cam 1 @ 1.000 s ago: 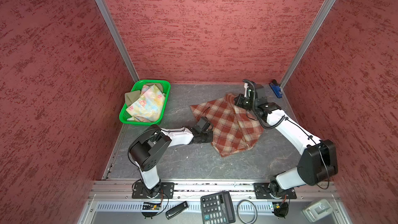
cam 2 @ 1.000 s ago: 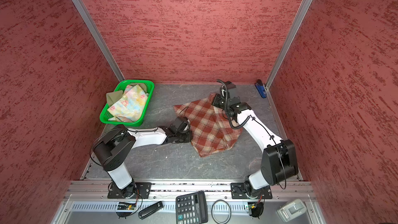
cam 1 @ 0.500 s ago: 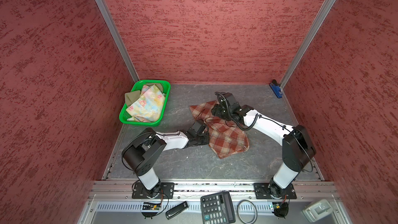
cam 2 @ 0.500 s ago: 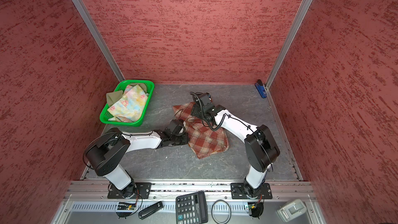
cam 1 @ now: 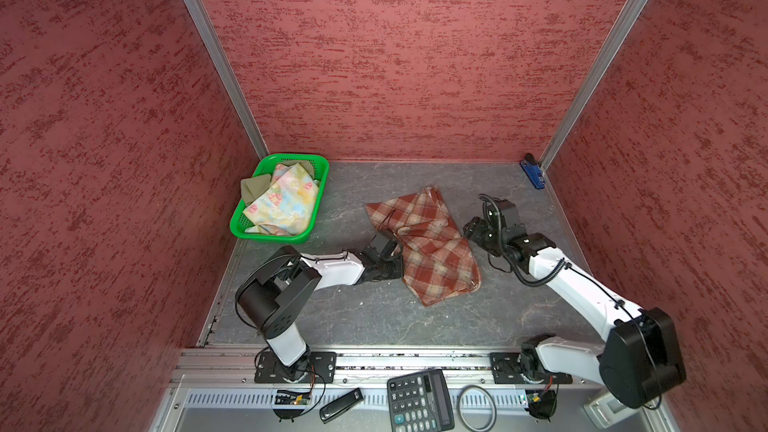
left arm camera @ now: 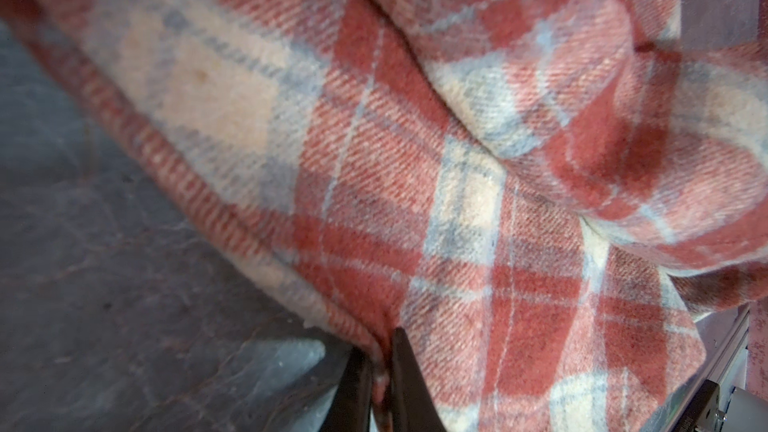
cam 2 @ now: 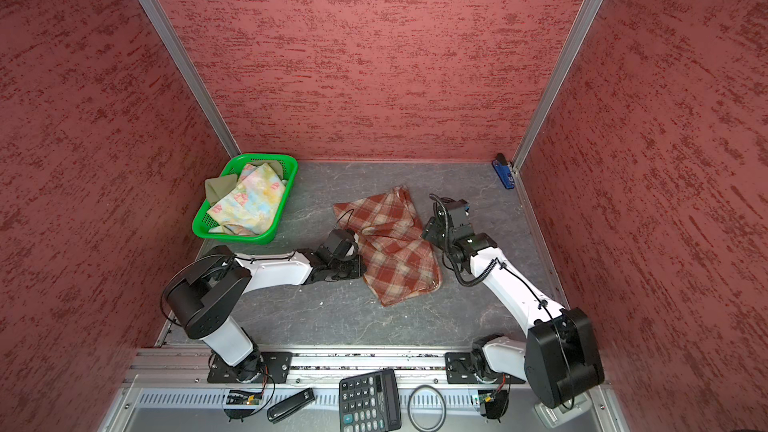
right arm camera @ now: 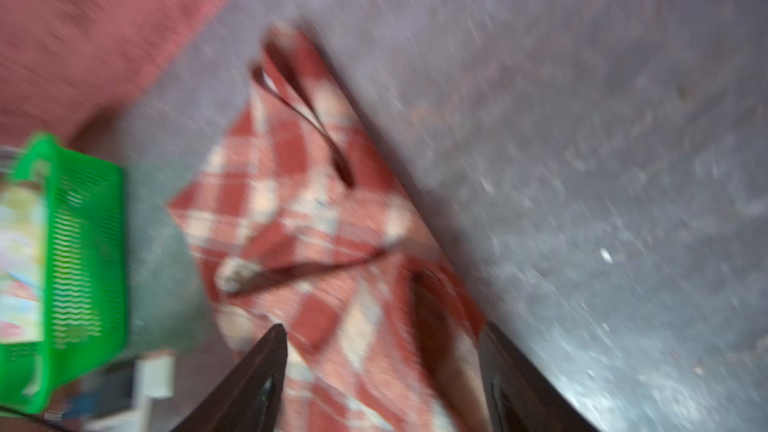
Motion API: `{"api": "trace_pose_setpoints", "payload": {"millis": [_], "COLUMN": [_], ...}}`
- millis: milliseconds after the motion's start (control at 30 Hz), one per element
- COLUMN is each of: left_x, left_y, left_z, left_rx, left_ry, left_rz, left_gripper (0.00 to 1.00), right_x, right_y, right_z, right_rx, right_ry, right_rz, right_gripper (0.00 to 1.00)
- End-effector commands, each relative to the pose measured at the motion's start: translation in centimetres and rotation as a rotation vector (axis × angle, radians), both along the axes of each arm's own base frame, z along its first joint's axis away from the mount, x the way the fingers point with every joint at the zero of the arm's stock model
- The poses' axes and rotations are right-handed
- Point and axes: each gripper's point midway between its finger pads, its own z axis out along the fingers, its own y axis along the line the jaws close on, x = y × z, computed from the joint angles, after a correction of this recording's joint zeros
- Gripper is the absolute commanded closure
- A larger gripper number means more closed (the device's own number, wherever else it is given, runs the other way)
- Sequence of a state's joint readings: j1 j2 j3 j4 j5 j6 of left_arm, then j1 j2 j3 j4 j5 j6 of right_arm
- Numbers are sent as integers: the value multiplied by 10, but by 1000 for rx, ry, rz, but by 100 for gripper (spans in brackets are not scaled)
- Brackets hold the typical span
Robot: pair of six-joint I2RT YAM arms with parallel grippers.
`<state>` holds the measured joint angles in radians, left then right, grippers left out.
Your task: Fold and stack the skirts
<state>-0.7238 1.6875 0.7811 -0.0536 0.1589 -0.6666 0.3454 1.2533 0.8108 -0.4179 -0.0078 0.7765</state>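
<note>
Nearest to us, in both top views, a calculator [cam 1: 419, 403] lies on the front ledge, before the two arm bases. Behind it, about in the middle of the grey table [cam 1: 374, 317], we find the plaid skirt [cam 1: 432, 251]. One layer of it lies over another, and both arms reach to it.

The left claw [cam 1: 397, 265] sits at the skirt's left edge, but from above we cannot see what its fingers do. The left wrist view answers this. There the left claw [left arm camera: 379, 351] is closed on the hem of the plaid skirt [left arm camera: 415, 160], with the two dark fingers nearly together and cloth pinched between them.

The right claw [cam 1: 473, 231] stands just beside the skirt's right edge; whether it touches, we cannot tell. The right wrist view is blurred, yet it shows the right claw [right arm camera: 382, 326] with fingers wide apart and holding nothing. The plaid skirt [right arm camera: 316, 222] lies beyond them.

Farther, at the back left, the green basket [cam 1: 270, 238] holds the flowered skirt [cam 1: 286, 201] on top and the olive skirt [cam 1: 253, 189] at its left rim. The olive skirt shows only in the top views. The right wrist view catches only the green basket [right arm camera: 83, 243] and a bit of the flowered skirt [right arm camera: 16, 243]. In the far right corner lies a blue stapler [cam 1: 534, 172].
</note>
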Motion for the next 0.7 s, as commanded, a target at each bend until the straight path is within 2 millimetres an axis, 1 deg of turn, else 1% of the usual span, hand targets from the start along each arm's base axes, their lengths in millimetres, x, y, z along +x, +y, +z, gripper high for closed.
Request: {"api": "trace_pose_setpoints", "payload": {"millis": [0,67,100,167,200,300,333,400,500,533,667], "left_x": [-17,-15,-16,-15,-16,-15,-15,-17,-18,-18,-16], "left_y": [18,16,15,14,15,17,19,20,22,22,21], "left_z": [-30,-29,-30,-30,-31,-32,-32,-30,-28,-28,-30], "left_rx": [100,93,92,89,89,89,89,82,65,58,45], "left_ry": [113,118,121,126,131,145,149,155,163,164,170], "left_rz": [14,19,20,27,30,49,58,68,84,86,93], "left_gripper": [86,87,86,86,86,86,86,86,86,86,86], "right_x": [-2,-2,-1,5,7,10,8,2,-11,-16,-38], "right_y": [13,19,22,28,33,40,43,52,67,72,90], "right_z": [-5,-9,-10,-6,-3,8,12,25,39,40,32], "right_rx": [62,88,98,117,127,125,125,130,120,124,146], "right_ry": [-16,-32,-48,-91,-112,-164,-182,-221,-258,-257,-232], "right_rz": [67,91,110,138,161,200,208,240,279,287,330], "right_gripper": [30,35,38,46,54,82,89,95,99,100,100]}}
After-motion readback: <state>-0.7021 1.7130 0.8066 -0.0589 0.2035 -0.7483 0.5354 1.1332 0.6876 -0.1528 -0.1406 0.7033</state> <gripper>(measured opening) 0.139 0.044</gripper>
